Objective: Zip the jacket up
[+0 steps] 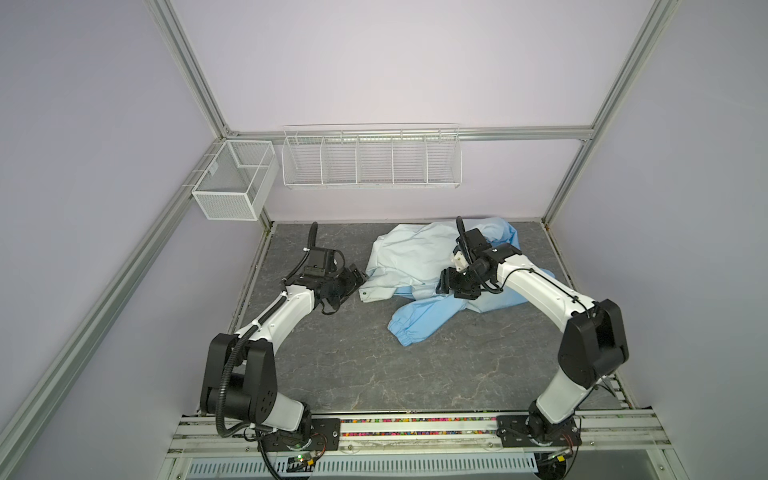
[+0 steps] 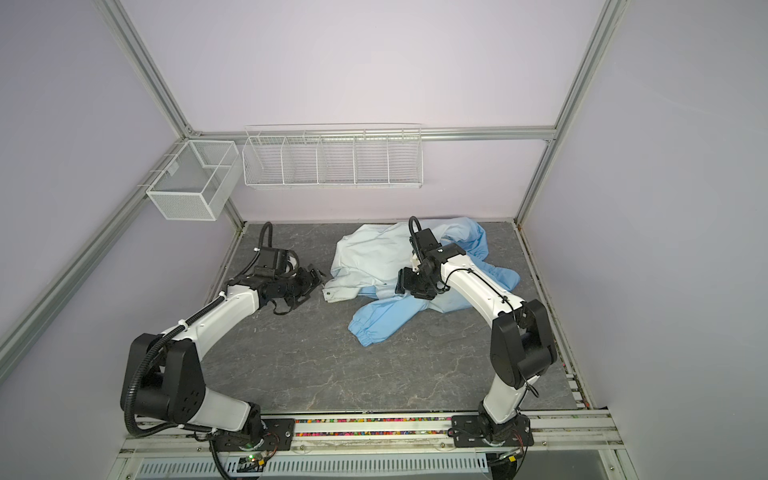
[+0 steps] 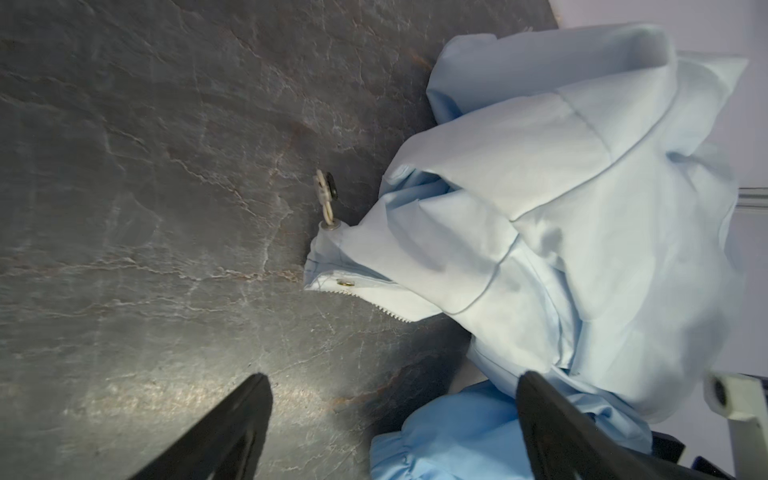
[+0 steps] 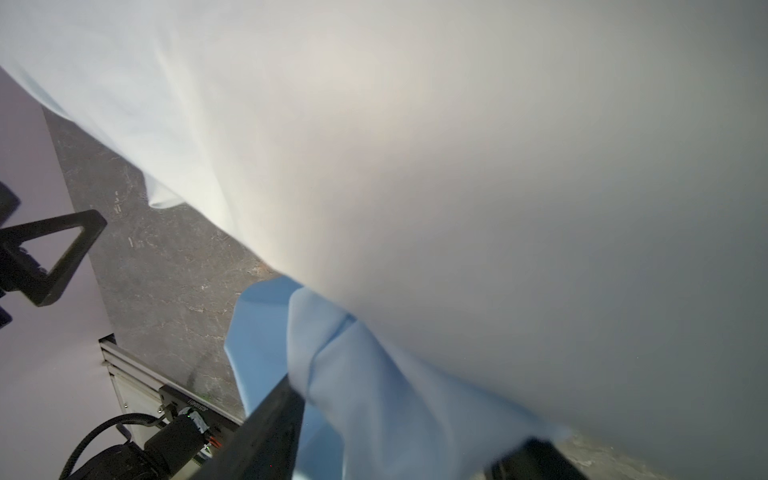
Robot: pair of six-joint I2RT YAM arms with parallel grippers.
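We see the jacket [image 1: 415, 257] crumpled on the far table [image 1: 353, 365], left gripper [image 1: 358, 277] spread wide just beside its corner, right gripper [image 1: 441, 286] on it, jaws apart, blue cloth between.

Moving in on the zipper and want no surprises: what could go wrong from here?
1. The zipper pull is small, at a corner of the jacket; the open left gripper may pinch fabric instead.
2. Fabric hangs between the fingers of the right gripper; moving away could drag the bunched jacket.

One jacket [image 1: 415, 257], two arms [image 1: 291, 307] [image 1: 536, 286], two baskets [image 1: 224, 203] [image 1: 374, 166] (both wire).
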